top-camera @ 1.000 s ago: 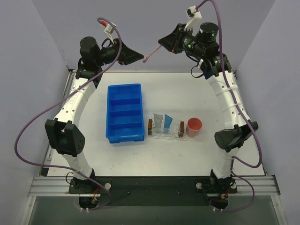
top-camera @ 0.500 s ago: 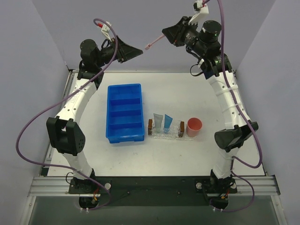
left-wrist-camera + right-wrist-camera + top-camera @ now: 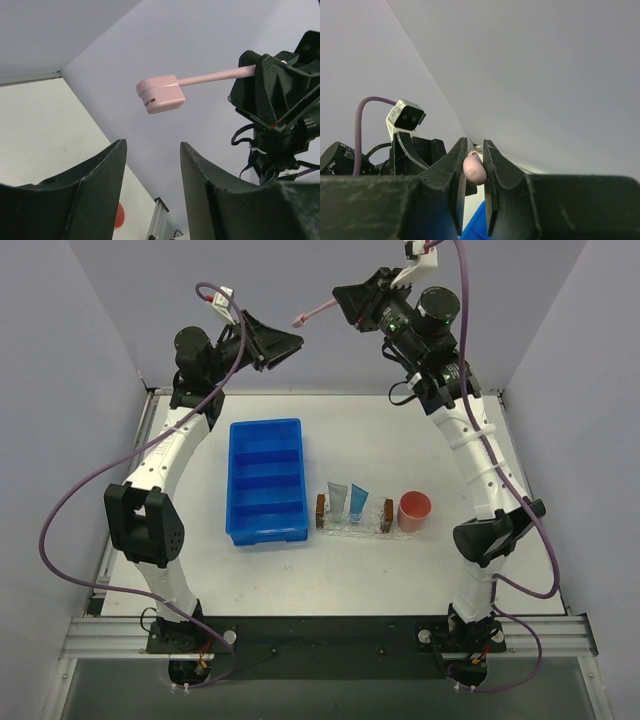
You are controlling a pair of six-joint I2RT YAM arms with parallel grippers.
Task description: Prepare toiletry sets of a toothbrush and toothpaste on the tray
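Observation:
My right gripper (image 3: 345, 302) is raised high at the back and shut on the pink toothbrush (image 3: 312, 312), whose head points left toward my left gripper (image 3: 292, 340). In the right wrist view the handle end (image 3: 474, 170) sits pinched between the fingers. In the left wrist view the brush head (image 3: 160, 94) hangs in the air beyond my open, empty left gripper (image 3: 152, 150). Two toothpaste tubes, grey-blue (image 3: 338, 500) and brighter blue (image 3: 358, 502), lie on the clear tray (image 3: 352, 526) with brown end blocks.
A blue compartmented bin (image 3: 267, 480) stands left of the tray. A pink cup (image 3: 414, 510) stands just right of the tray. Grey walls enclose the white table (image 3: 380, 430) at the back and sides.
My right gripper has risen with the toothbrush. My left gripper has lifted and tilted slightly toward it.

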